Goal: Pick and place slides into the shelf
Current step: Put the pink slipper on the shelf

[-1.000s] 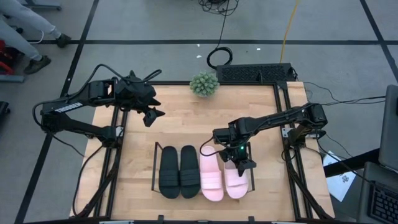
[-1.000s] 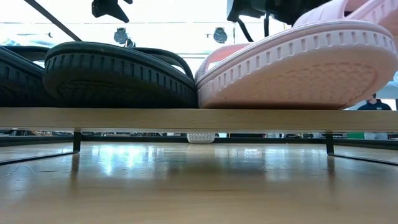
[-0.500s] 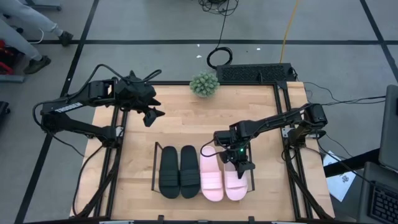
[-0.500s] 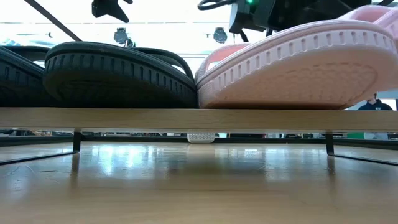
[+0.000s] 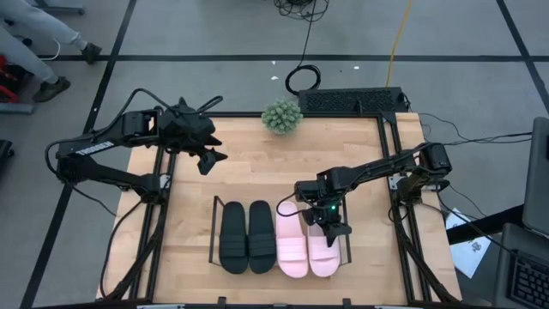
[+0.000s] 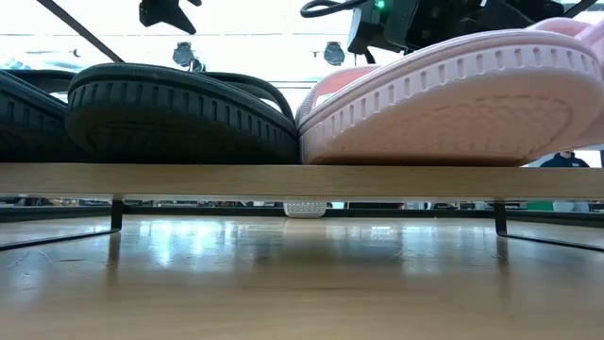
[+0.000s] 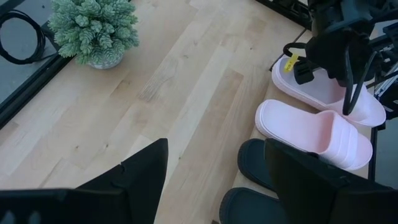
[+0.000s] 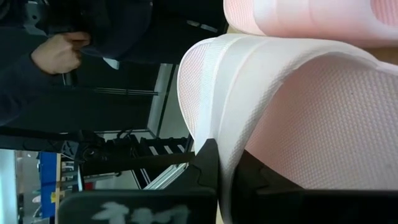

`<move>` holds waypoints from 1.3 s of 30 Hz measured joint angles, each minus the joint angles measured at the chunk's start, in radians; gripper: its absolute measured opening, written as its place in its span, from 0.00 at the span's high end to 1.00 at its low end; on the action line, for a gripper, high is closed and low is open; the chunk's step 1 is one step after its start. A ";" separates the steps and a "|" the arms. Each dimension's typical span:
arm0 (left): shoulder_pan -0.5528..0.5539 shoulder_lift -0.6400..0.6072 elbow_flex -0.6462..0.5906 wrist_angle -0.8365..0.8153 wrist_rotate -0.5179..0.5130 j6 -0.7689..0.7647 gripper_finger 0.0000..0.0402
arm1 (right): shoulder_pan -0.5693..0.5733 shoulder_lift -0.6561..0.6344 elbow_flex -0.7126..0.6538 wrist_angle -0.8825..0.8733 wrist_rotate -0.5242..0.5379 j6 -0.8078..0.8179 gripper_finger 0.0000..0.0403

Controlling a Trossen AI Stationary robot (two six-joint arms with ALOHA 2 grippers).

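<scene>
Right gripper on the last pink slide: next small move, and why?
Probably open the jaws and lift clear. The right gripper is shut on the strap of the outer pink slide, which already lies on the shelf in line with the other pink slide and the black pair. Nothing seems left to place; the left gripper waits open.

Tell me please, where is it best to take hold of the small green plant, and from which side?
Probably by its small pot, coming level from the open wooden table side in front of it. The green plant stands upright near the table's far edge, its bushy top overhangs the pot, and jaws coming from above would crush the foliage.
</scene>
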 joint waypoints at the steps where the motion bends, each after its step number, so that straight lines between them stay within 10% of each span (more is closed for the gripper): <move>1: 0.000 0.000 0.000 0.000 0.000 0.000 0.34 | 0.000 0.000 0.000 0.001 0.000 -0.003 1.00; 39: 0.000 0.000 0.000 0.071 0.001 0.010 0.34 | -0.029 0.053 0.000 0.033 0.005 -0.026 0.87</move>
